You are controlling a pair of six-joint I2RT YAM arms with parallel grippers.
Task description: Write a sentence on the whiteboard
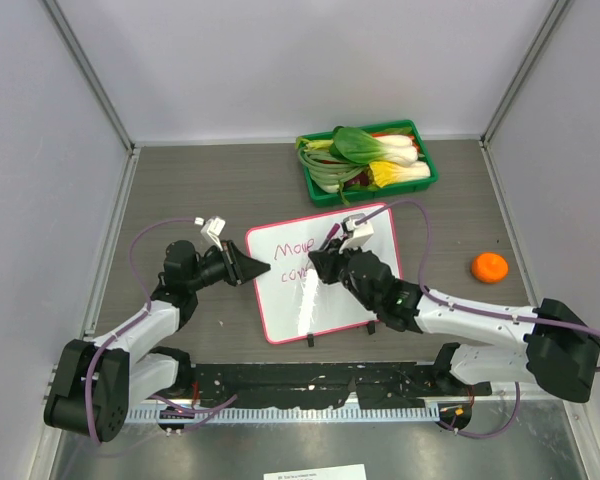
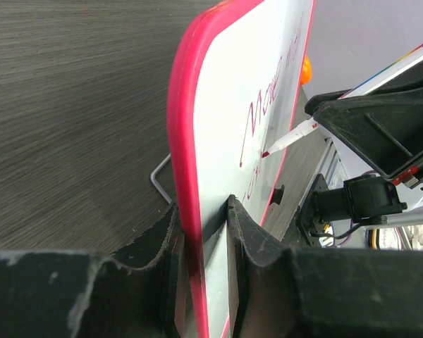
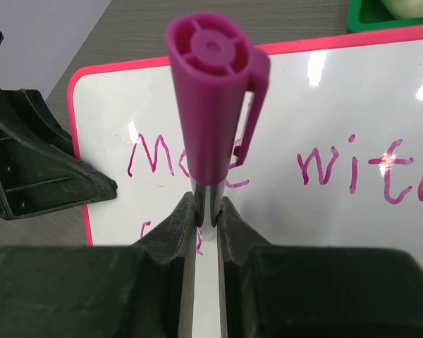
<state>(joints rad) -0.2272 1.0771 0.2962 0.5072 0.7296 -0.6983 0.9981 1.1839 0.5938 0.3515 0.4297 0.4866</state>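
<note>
At the near edge of the bench, the two arms are bolted side by side. A little way in, the left tool is closed on the left edge of the whiteboard. In the left wrist view the two black fingers pinch the pink-red frame between them.

The whiteboard sits in the middle of the bench, between the two tools, turned a bit to one side. Its two small black feet are on its near edge.

The right tool reaches over the board from the right. It is closed tight on a marker with a purple cap on its back end. In the left wrist view the marker's dark red tip is right at the white face, next to the writing.

Pink letters are on the board. The top line starts with a big "M" and has the word "with" in it. A second line has been started under it, but only a few letters show.

Off to the right of the board, well apart from it, an orange ball-shaped thing lies on the bench.

At the far end sits a green tray full of leafy green and white vegetables.
</note>
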